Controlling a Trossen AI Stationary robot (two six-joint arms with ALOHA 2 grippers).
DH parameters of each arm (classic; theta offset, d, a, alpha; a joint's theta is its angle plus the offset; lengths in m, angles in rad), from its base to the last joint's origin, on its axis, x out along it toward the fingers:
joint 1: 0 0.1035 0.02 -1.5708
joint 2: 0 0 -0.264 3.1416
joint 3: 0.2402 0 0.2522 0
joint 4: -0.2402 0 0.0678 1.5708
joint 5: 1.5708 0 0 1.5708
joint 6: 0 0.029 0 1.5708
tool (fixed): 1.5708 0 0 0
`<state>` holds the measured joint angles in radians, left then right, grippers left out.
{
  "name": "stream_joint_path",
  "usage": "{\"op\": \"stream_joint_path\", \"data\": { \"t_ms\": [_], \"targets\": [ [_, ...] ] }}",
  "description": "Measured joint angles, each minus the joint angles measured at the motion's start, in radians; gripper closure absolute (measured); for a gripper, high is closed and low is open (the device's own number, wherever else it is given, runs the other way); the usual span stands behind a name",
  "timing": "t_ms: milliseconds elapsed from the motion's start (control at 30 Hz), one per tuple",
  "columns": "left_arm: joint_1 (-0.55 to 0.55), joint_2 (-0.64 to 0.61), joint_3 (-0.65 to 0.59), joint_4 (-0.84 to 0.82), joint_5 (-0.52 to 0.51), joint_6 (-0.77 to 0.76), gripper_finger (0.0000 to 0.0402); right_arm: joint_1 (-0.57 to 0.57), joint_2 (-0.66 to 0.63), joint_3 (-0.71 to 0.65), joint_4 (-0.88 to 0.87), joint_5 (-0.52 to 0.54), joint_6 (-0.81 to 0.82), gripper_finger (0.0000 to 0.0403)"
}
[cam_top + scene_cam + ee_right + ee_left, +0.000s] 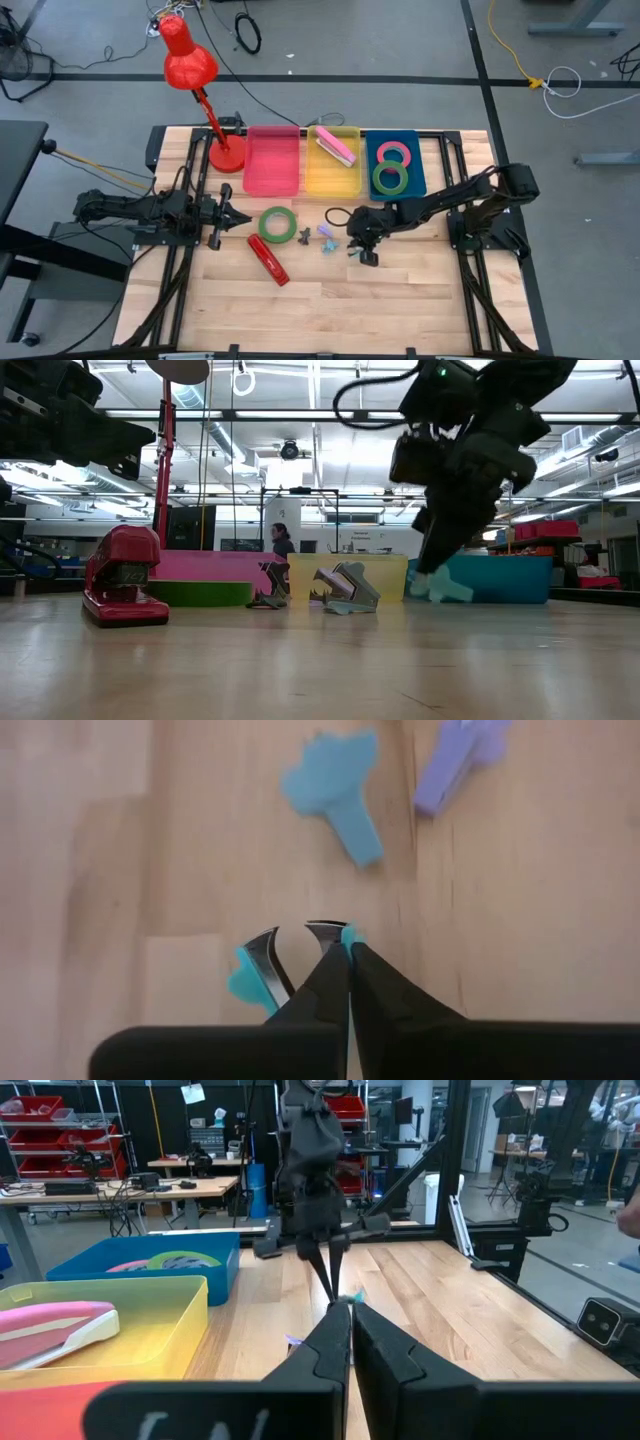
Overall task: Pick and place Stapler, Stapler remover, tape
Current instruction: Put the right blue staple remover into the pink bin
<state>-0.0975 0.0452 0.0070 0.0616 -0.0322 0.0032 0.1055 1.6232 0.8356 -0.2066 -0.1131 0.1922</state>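
A small teal plastic staple remover, with curved metal claws, sits pinched at the tips of the right gripper, whose dark fingers are pressed together on it just above the pale, smooth-grained wooden table. From above, this gripper is a little to the 4 o'clock side of the table's centre.

Close by, toward 10 o'clock from it, two more staple removers lie loose on the wood: another teal one with a flared, winged head, and a lilac one beside it. A darker remover lies just past them, next to a flat green ring of tape. At 7 o'clock from that ring lies a glossy red stapler, long and narrow.

Along the table's 12 o'clock edge stand three translucent plastic bins side by side: a pink bin, a yellow bin holding a pink stapler, and a blue bin holding a green tape ring and a red-pink tape ring, which overlap.

The left gripper waits at 9 o'clock, fingers pressed together and holding nothing. A red desk lamp stands at the 11 o'clock corner.
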Motion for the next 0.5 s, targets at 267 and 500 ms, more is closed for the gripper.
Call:
{"op": "stream_joint_path", "data": {
  "t_ms": [267, 500],
  "targets": [
    [0.0, 0.0, 0.0, 0.0, 0.0, 0.0, 0.0381, -0.013, -0.163, 0.0, 0.01, 0.03, -0.079, 0.0401],
    [0.0, 0.0, 0.0, 0.0, 0.0, 0.0, 0.0381, -0.04, -0.33, 0.0, 0.046, 0.11, -0.179, 0.0401]
  ]
}}
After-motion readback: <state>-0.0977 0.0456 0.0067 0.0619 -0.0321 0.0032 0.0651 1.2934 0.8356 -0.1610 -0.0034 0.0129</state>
